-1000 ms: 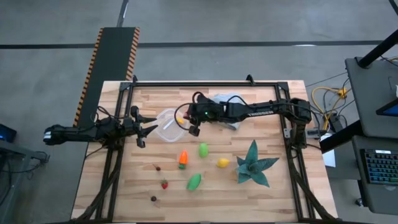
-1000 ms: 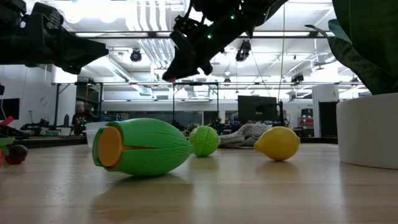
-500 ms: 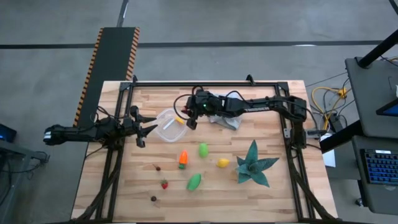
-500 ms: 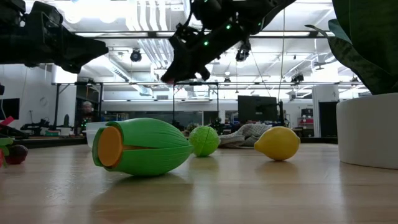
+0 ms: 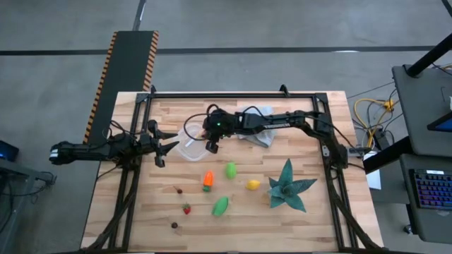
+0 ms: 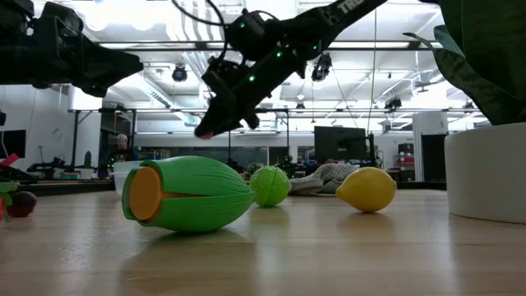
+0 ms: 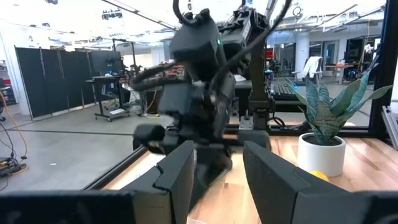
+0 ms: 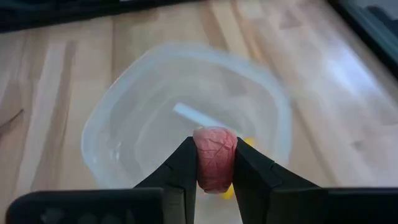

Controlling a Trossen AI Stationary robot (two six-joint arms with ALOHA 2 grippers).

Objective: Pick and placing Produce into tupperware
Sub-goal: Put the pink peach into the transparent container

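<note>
Your right gripper (image 8: 215,177) hangs above the tupperware (image 8: 124,124), fingers clamped on a pinkish-red fruit (image 8: 215,157); a yellow piece (image 8: 239,168) shows in the tupperware just behind it. Your left gripper (image 5: 164,148) waits with fingers spread at the table's (image 5: 311,219) left edge.

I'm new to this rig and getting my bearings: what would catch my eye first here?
First the right gripper, reaching over the clear tupperware near the table's back edge, shut on a small pinkish-red piece of produce; a yellow bit seems to lie inside already. Then the bright produce at mid-table, such as the green and orange piece, the lemon, and the teal spiky plant to the right. The left gripper waits open at the left edge.
</note>
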